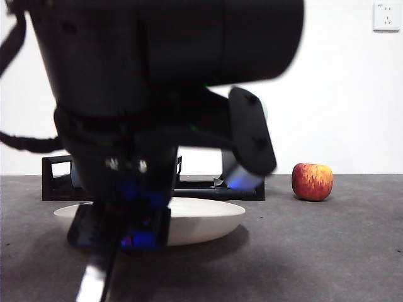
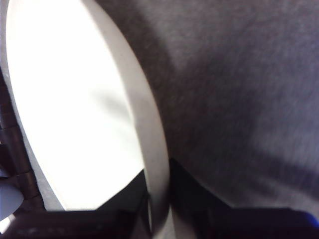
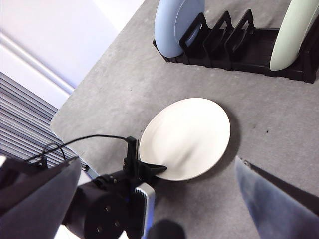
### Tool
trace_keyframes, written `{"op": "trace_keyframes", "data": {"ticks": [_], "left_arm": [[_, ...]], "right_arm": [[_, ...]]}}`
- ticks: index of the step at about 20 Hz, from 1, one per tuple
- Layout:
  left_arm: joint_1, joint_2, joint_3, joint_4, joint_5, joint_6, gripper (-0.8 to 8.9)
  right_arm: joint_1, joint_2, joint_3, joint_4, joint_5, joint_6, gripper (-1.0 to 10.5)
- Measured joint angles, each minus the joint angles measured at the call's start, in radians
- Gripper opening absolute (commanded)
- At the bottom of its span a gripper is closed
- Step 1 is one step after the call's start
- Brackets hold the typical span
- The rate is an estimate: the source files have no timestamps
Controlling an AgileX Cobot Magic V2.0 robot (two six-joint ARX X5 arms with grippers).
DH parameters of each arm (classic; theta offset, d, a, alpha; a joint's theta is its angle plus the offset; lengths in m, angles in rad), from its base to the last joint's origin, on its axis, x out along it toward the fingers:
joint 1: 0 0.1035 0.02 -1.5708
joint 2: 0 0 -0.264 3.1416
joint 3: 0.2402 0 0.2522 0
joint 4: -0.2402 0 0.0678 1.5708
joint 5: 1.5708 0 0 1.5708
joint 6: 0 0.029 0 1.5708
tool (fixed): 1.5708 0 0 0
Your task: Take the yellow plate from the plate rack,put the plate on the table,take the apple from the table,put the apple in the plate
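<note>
Up close we've got the left gripper (image 1: 135,217) clamped on the near rim of the yellow plate (image 1: 201,217), which sits flat on the table (image 1: 327,251). Right gripper (image 3: 154,219) hangs open above; the apple (image 1: 312,181) sits off beside the plate rack (image 1: 189,185), so we'd guess the right arm takes it.

A plain white wall (image 1: 340,94) closes the far side of the scene, with a white socket plate (image 1: 385,16) high at its right. Below it the dark grey, mottled counter (image 1: 315,251) runs level across. Beyond the counter's edge, the right wrist view shows pale flooring (image 3: 55,35) and grey horizontal slats (image 3: 25,124).
</note>
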Motion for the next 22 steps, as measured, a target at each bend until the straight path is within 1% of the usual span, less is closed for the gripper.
{"op": "trace_keyframes", "data": {"ticks": [6,12,14,15,18,19,22], "left_arm": [[-0.026,0.012,0.0,0.032,-0.003,-0.038,-0.04],[-0.032,0.013,0.001,0.034,0.084,-0.091,0.09],[-0.032,0.012,0.004,0.033,0.096,-0.106,0.11],[-0.032,0.011,0.005,0.033,0.099,-0.112,0.36],[-0.032,0.011,0.009,0.029,0.106,-0.127,1.99],[-0.032,0.01,0.015,0.02,0.11,-0.132,2.3],[-0.031,0.01,0.041,-0.008,0.117,-0.141,2.3]], "right_arm": [[0.0,0.0,0.0,0.0,0.0,0.0,6.0],[0.0,0.0,0.0,0.0,0.0,0.0,6.0],[0.0,0.0,0.0,0.0,0.0,0.0,6.0],[0.0,0.0,0.0,-0.001,0.0,0.0,6.0],[0.0,0.0,0.0,-0.005,0.0,0.0,6.0],[0.0,0.0,0.0,-0.006,0.0,0.0,6.0],[0.0,0.0,0.0,-0.01,0.0,0.0,6.0]]}}
